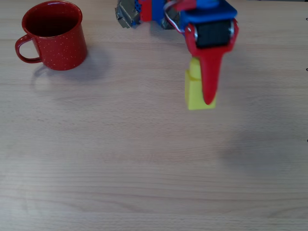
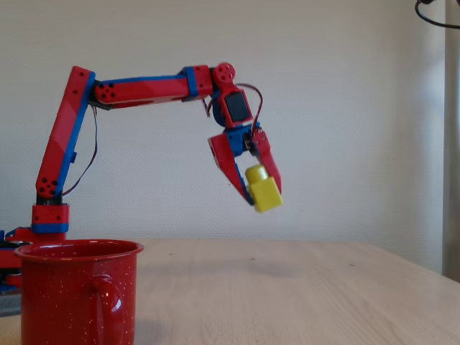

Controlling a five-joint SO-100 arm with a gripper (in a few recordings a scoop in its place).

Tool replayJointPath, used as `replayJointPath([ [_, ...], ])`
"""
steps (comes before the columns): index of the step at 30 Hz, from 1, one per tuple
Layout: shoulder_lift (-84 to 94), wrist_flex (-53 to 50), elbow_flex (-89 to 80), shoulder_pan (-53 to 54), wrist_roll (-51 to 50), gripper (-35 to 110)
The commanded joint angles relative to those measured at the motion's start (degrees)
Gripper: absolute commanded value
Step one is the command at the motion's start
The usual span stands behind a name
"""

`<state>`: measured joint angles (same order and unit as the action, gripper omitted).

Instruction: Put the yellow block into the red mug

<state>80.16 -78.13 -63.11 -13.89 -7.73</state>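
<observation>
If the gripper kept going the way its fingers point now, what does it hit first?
Probably the bare table. In the fixed view the gripper, shut on the yellow block, points down and slightly right in the air. The red mug sits far left in the overhead view, off that line. Depth is uncertain.

Raised arm reaches forward, fingers (image 2: 253, 188) angled downward and clamped shut.

From above, one long red finger (image 1: 209, 77) covers part of the small bright yellow plastic block (image 1: 195, 94). The red and blue arm (image 1: 192, 12) is cut off at the top edge. From the side, the speckled red enamel mug (image 2: 75, 295) loses its bottom below the picture's edge.
</observation>
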Motion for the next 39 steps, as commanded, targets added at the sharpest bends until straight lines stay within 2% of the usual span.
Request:
replayJointPath([
  [1, 9.58, -2.11, 3.52, 1.58, 0.79, 0],
  [10, 18.02, -5.89, -0.53, 11.78, 6.94, 0],
  [22, 27.86, -6.42, -7.47, 30.94, 15.29, 0],
  [30, 31.03, -6.77, -12.13, 43.33, 16.52, 0],
  [39, 31.03, -19.34, -7.73, 51.06, 17.49, 0],
])
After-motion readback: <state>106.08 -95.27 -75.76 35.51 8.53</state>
